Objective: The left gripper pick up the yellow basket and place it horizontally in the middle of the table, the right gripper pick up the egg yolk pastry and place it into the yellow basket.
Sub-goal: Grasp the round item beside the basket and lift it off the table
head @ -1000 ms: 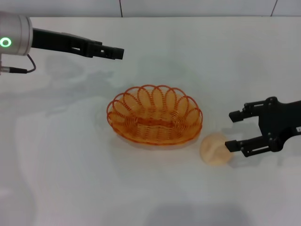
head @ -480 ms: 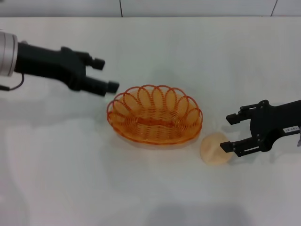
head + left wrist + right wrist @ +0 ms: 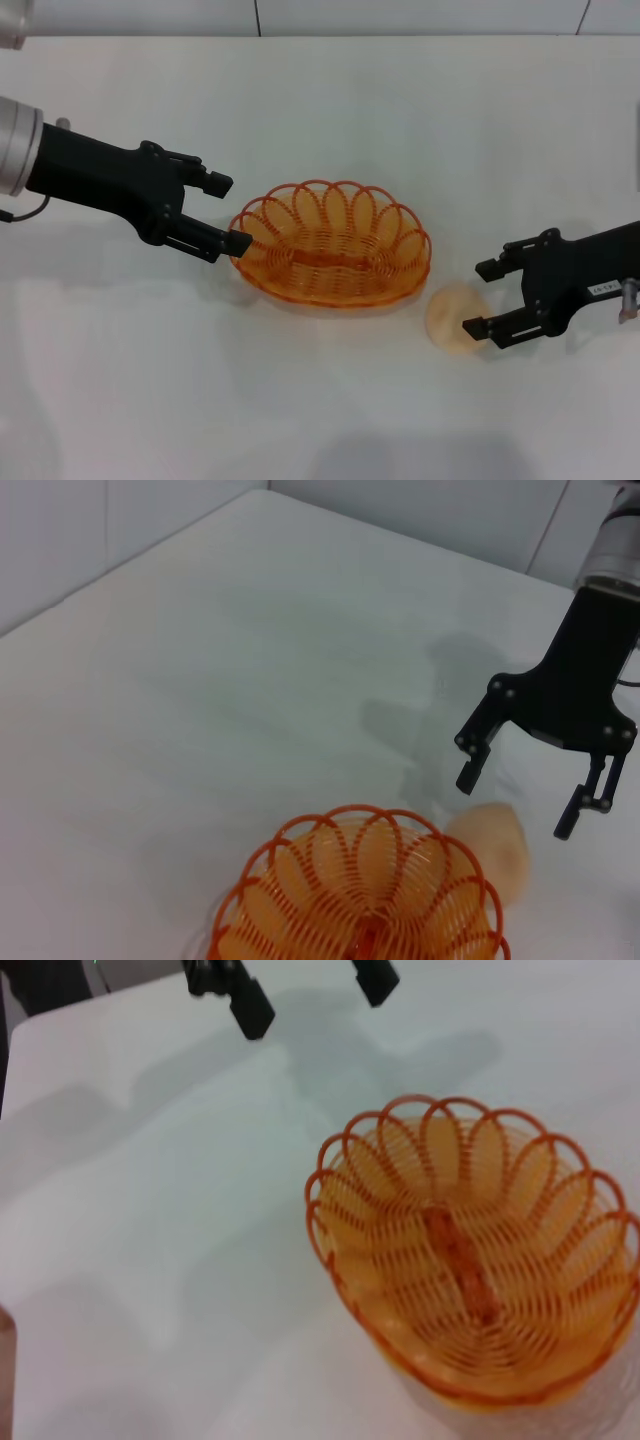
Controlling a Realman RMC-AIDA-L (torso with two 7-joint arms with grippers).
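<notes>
The yellow basket (image 3: 330, 258) lies with its long side across the middle of the table (image 3: 320, 100), empty. My left gripper (image 3: 229, 213) is open right at the basket's left end, with its nearer finger beside the rim. The egg yolk pastry (image 3: 450, 318) sits on the table just off the basket's front right. My right gripper (image 3: 477, 299) is open right next to the pastry's right side. The left wrist view shows the basket (image 3: 365, 895), the pastry (image 3: 497, 845) and the right gripper (image 3: 516, 803). The right wrist view shows the basket (image 3: 470, 1260) and the left gripper (image 3: 312, 990).
The white tabletop runs to a tiled wall (image 3: 400, 15) at the back. Nothing else stands on the table.
My left gripper has swung down from the far left and come to the basket's left end, fingers spread. My right gripper has shifted slightly left and lower beside the pastry.
</notes>
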